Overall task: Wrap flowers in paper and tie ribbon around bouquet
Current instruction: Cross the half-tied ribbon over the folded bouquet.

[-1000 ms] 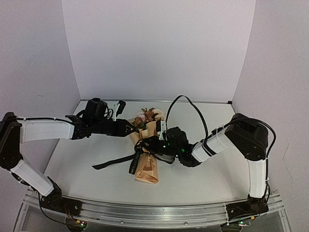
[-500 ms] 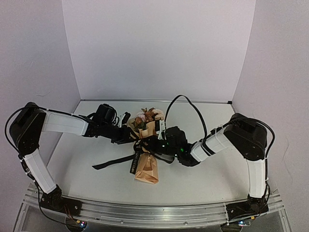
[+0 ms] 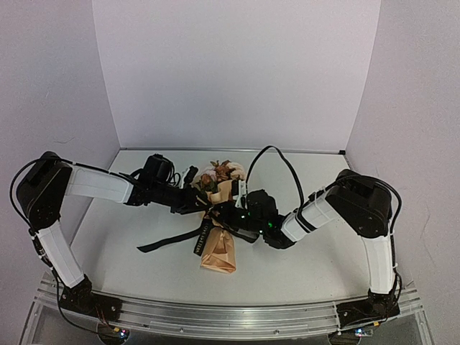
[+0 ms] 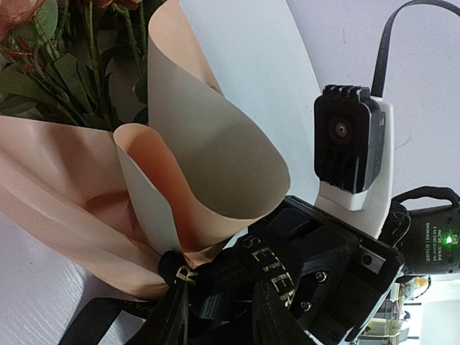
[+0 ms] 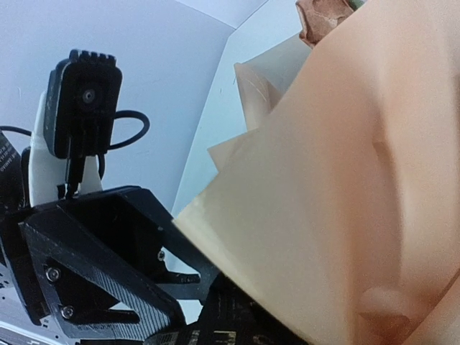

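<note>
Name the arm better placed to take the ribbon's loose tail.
Left, probably. The ribbon tail lies left of the bouquet, nearer the left gripper; the right gripper is shut, reaching in from the bouquet's right.

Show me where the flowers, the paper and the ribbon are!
flowers (image 3: 224,172), top external view, on the blooms at the wide end.
paper (image 3: 220,253), top external view, on the cone's narrow lower end.
ribbon (image 3: 165,241), top external view, on the loose tail trailing left.
</note>
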`<state>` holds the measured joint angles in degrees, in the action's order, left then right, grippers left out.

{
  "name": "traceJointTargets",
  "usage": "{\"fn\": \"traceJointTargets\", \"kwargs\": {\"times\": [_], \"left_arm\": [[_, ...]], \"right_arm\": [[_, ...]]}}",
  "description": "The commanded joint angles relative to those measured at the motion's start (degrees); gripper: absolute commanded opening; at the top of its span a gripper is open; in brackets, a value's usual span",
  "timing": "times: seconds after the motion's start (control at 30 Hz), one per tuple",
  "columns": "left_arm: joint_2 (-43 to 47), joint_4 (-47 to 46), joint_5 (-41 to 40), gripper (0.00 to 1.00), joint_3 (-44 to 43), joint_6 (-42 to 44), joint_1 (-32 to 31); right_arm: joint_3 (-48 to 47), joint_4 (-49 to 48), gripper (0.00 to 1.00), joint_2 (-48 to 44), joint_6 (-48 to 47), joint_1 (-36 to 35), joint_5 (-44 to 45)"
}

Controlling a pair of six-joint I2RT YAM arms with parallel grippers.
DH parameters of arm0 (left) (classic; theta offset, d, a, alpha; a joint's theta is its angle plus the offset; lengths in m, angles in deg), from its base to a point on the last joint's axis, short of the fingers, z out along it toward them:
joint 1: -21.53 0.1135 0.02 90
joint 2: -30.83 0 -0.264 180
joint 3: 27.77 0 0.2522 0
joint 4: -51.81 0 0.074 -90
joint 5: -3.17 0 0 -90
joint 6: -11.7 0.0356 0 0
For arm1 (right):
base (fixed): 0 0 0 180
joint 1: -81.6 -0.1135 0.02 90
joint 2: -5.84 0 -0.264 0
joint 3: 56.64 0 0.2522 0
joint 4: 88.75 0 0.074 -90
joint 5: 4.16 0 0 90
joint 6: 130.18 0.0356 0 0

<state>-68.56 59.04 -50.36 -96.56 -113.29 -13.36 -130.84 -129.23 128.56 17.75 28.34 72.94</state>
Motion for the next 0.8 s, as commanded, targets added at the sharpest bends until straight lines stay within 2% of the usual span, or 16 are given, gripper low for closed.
{"fn": "traceJointTargets", "kwargs": {"times": [0.0, 0.1, 0.3, 0.53, 0.77], "left_arm": [[-0.55, -3.01, 0.24, 0.32, 0.68, -1.08, -0.18], [-0.01, -2.75, -1.70, 0.30, 1.29, -0.95, -0.19], [1.27, -3.61, 0.61, 0.23, 1.80, 0.42, -0.78], [2.78, -0.70, -5.75, 0.26, 2.09, 1.24, -0.80], [3.40, -1.88, -5.10, 0.24, 3.10, 1.38, -0.81]], "right_arm": [[-0.20, -7.10, 0.00, 0.50, 4.35, 0.81, -0.37], [0.22, -8.67, 0.00, 0.51, 5.48, 0.89, -0.18], [-0.36, -10.34, 0.00, 1.71, 7.61, 1.29, -0.45], [-1.32, -11.73, 0.00, 3.22, 8.94, 1.38, -1.04], [-0.93, -14.22, 0.00, 3.54, 10.55, 1.76, -0.89]]}}
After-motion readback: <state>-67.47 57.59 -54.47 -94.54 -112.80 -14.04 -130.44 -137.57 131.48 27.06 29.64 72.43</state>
